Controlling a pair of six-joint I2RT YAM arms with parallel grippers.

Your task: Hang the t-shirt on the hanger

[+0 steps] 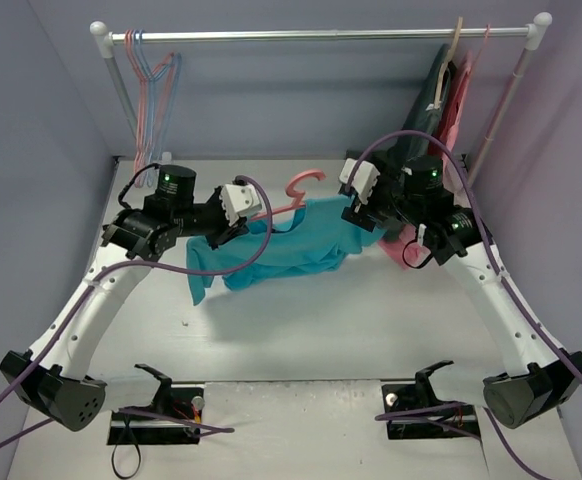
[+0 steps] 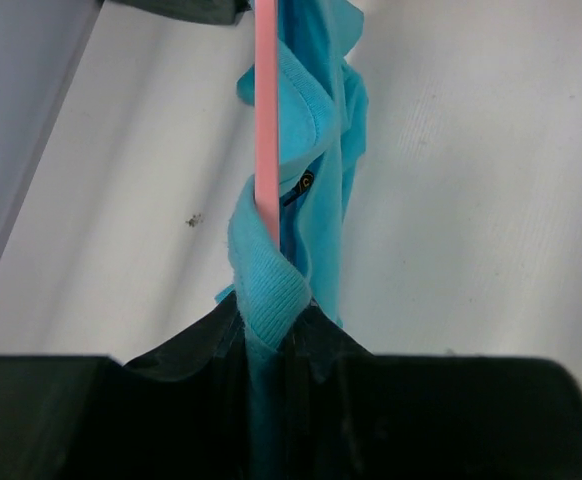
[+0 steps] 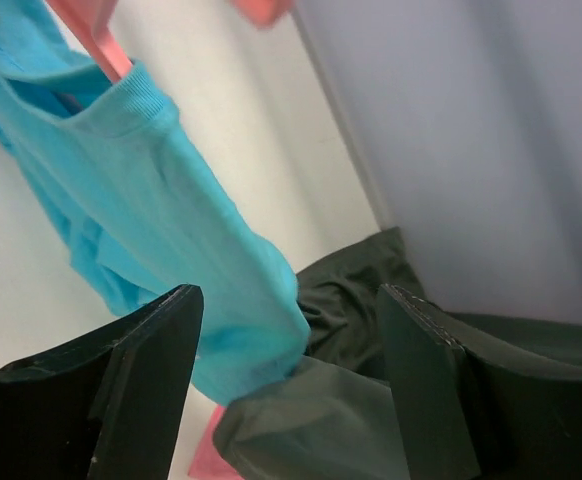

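Note:
The teal t-shirt (image 1: 291, 240) hangs stretched between my two grippers above the table. The salmon-pink hanger (image 1: 306, 185) lies along its top edge, hook up at the back. My left gripper (image 1: 229, 232) is shut on the shirt's ribbed collar. In the left wrist view the gripper (image 2: 276, 320) pinches the collar (image 2: 269, 285), with the hanger's bar (image 2: 266, 120) running into the fold. My right gripper (image 1: 363, 217) is open at the shirt's right end. In the right wrist view its gripper (image 3: 286, 370) stands wide open, with shirt cloth (image 3: 151, 200) hanging between the jaws and the hanger (image 3: 96, 40) above.
A dark grey-green garment (image 3: 356, 300) and a pink garment (image 1: 401, 245) lie under the right gripper. A rail (image 1: 321, 35) spans the back. Pink and light-blue hangers (image 1: 151, 80) hang at its left; a wooden hanger and garments (image 1: 451, 90) hang at its right.

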